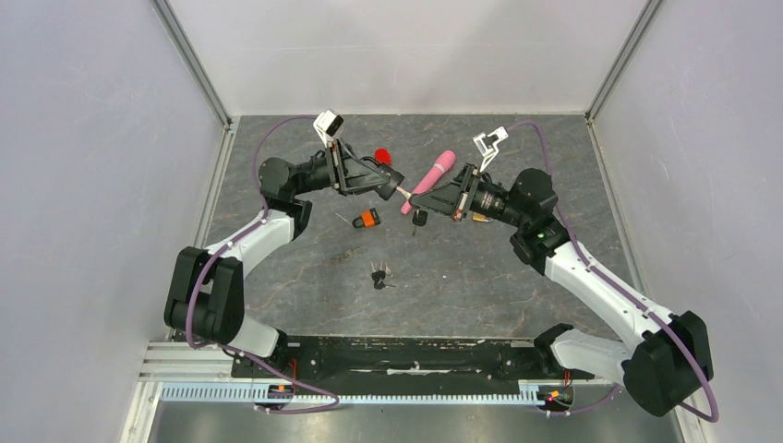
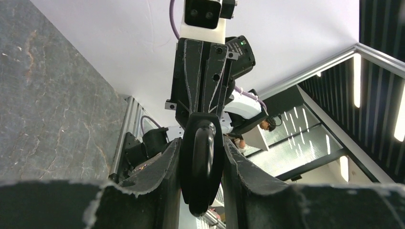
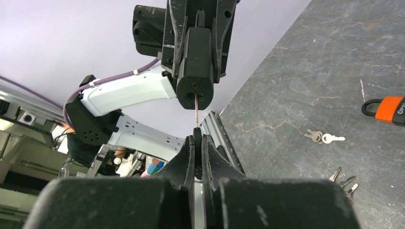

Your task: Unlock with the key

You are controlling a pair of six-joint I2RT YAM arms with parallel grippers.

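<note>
My left gripper (image 1: 386, 182) is shut on a black padlock (image 3: 195, 62), its keyhole end facing the right arm. In the left wrist view the padlock's body sits clamped between my fingers (image 2: 157, 181). My right gripper (image 1: 439, 197) is shut on the head of a key (image 3: 197, 140). The thin key blade (image 3: 197, 110) reaches the padlock's keyhole (image 3: 196, 95), its tip at or just inside it. Both grippers meet above the middle of the table, held off its surface. A black key fob (image 1: 420, 218) hangs under the right gripper.
An orange padlock (image 1: 368, 219) lies on the grey table below the left gripper, also in the right wrist view (image 3: 389, 107). A bunch of keys (image 1: 379, 276) lies nearer the front. Silver keys (image 3: 325, 138) lie on the table. A pink cylinder (image 1: 430, 179) and a red object (image 1: 381, 154) lie behind the grippers.
</note>
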